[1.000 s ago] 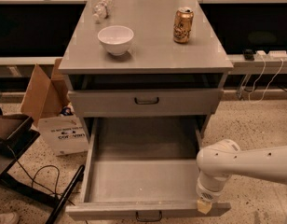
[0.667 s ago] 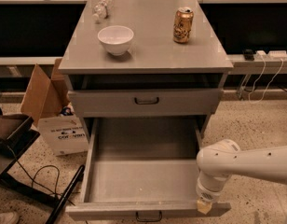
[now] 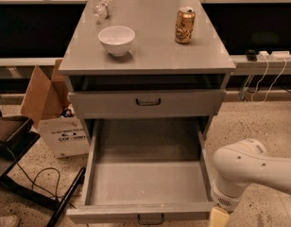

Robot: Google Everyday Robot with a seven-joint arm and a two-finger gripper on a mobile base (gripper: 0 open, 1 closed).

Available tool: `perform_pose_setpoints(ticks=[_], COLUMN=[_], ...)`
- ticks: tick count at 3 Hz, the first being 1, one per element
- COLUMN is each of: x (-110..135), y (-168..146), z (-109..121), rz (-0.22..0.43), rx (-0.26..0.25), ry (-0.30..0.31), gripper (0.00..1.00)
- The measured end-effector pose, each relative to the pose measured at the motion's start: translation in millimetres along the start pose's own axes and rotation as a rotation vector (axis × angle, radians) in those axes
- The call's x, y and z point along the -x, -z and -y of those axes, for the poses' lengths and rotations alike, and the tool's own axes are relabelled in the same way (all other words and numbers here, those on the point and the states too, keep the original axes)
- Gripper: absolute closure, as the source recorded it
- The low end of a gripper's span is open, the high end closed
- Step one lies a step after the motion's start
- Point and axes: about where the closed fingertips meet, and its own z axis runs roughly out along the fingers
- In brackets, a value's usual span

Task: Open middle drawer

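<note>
middle drawer (image 3: 148, 174) open, gripper (image 3: 219, 217) cut off btm right

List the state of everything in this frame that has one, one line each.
middle drawer: pulled well out, empty inside
top drawer: shut
bowl: upright, looks empty
can: upright
bottle: lying on its side
cardboard box: flaps open
gripper: low, beside the middle drawer's front right corner

Lab — power strip (image 3: 273, 55), cables (image 3: 260, 82), gripper (image 3: 219, 217) lower-right
</note>
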Motion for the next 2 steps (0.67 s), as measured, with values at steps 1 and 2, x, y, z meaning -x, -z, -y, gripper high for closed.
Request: perform_pose_setpoints(ticks=[1,2], x=[-16,-13], y=[80,131], z=[-34,-56], rz=[0.0,-0.005], rx=[-0.086,-0.169], ry=[0.05,0.083], gripper=[0.0,0.0])
